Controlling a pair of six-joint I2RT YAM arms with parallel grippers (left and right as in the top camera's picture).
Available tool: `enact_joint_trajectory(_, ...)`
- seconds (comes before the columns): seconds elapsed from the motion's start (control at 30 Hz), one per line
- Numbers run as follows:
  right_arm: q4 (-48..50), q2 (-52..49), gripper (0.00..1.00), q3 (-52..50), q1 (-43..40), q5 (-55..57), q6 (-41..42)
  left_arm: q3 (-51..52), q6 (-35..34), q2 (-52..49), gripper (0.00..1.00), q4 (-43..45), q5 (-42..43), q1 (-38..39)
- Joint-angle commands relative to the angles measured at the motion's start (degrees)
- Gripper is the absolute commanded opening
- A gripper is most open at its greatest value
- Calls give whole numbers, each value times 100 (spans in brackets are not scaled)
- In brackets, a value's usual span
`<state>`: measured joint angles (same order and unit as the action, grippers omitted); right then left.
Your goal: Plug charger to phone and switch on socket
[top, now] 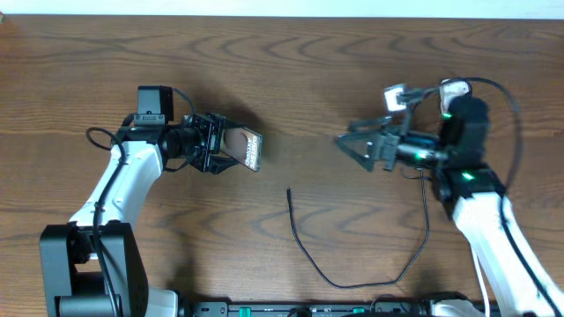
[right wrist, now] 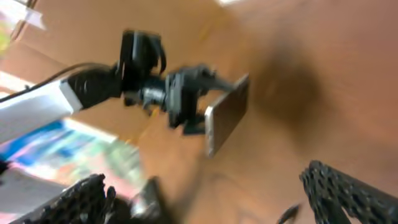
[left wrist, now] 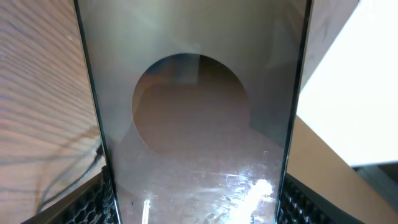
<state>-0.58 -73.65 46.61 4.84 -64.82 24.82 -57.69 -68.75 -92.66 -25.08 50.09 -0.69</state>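
My left gripper [top: 220, 145] is shut on the phone [top: 247, 148] and holds it on edge above the table, its free end toward the right arm. In the left wrist view the phone [left wrist: 193, 81] fills the frame, round circle mark showing, between my fingers [left wrist: 199, 208]. My right gripper [top: 352, 145] is open and empty, higher than the phone and a short gap to its right. The blurred right wrist view shows the held phone [right wrist: 227, 115] ahead of the open fingers [right wrist: 217, 199]. The charger [top: 352, 283] lies in a loop on the table, its plug tip [top: 289, 190] below the gap. The socket [top: 454, 87] is mostly hidden behind the right arm.
The wooden table [top: 291, 70] runs to a pale edge at the back. The right arm's wrist camera sits just behind the right gripper. The arm bases stand at the front corners, with a black rail [top: 291, 308] along the front edge.
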Motion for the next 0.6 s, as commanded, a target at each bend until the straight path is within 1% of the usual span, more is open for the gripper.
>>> enact_joint_trajectory(0.0, 706, -697, 99, 129, 496, -798, 1394, -28, 79, 146, 7, -35, -496, -24)
enact_joint_trajectory(0.07, 1180, -986, 99, 129, 787, -798, 1611, -28, 79, 146, 7, -118, -721, -24)
enact_joint_trajectory(0.13, 1648, -1202, 99, 129, 1121, -730, 1657, -28, 79, 146, 8, -254, -984, -24)
enact_joint_trajectory(0.2, 2048, -1355, 99, 129, 1495, -354, 1648, -28, 74, 146, 7, -389, -1143, -24)
enact_joint_trajectory(0.33, 2048, -1375, 99, 127, 1869, 542, 1668, -28, 35, 146, 7, -485, -1228, -24)
enact_joint_trajectory(0.43, 2048, -1375, 99, 127, 2026, 730, 1692, -28, 35, 146, 7, -490, -1314, -24)
enact_joint_trajectory(0.53, 1985, -1375, 99, 127, 2076, 846, 1703, -28, -33, 146, 7, -623, -1696, -24)
enact_joint_trajectory(0.57, 1853, -1375, 99, 127, 2076, 973, 1840, -28, -66, 146, 7, -697, -1840, -24)
